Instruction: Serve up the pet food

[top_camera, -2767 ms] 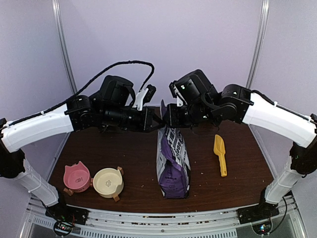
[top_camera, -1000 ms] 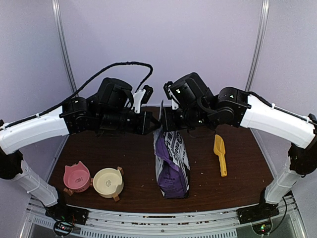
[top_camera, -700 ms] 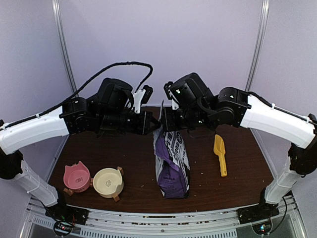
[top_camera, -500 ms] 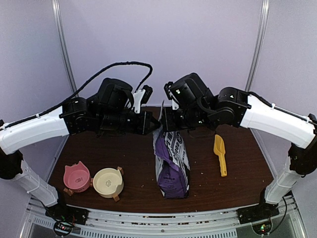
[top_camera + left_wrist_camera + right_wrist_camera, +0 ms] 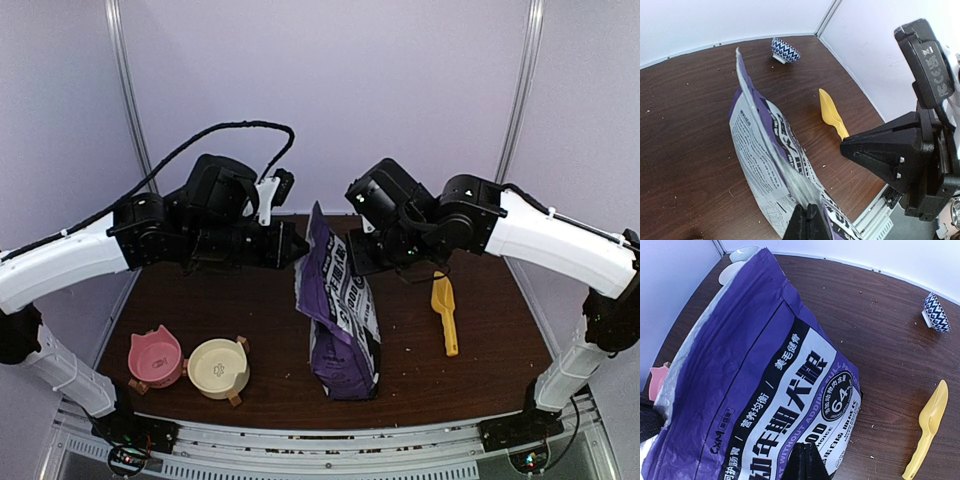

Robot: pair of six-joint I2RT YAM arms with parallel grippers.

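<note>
Frankly, the pet food is hidden from me. The inside of the purple-and-white bag [image 5: 343,320] cannot be seen in any of the 3 views, because its mouth is squeezed to a flat edge. Tiny specks lie scattered on the brown surface [image 5: 480,380], too small for me to call kibble.

The bag's lower end rests on the surface, and its top is raised and leans toward the left arm. From overhead, both arms' own wrists partly mask their tips.

The left gripper [image 5: 806,210] is clenched on the bag's upper edge. In its wrist view the 2 fingers meet with the bag's pale rim running in between them.

The right gripper [image 5: 805,455] is also closed tight, jaws together. I cannot tell whether it pinches any of the bag. Its own camera shows the fingertips over the printed front panel, cut off by the bottom of the frame. The left wrist view shows its black tip apparently just clear of the bag.

A yellow scoop [image 5: 444,312] lies on the surface right of the bag, apart from it. A pink bowl [image 5: 155,356] and a cream bowl [image 5: 218,366] sit just beside each other at the near left. A blue-and-white patterned bowl [image 5: 785,49] stands at the far edge, seen only by the 2 wrist cameras.
</note>
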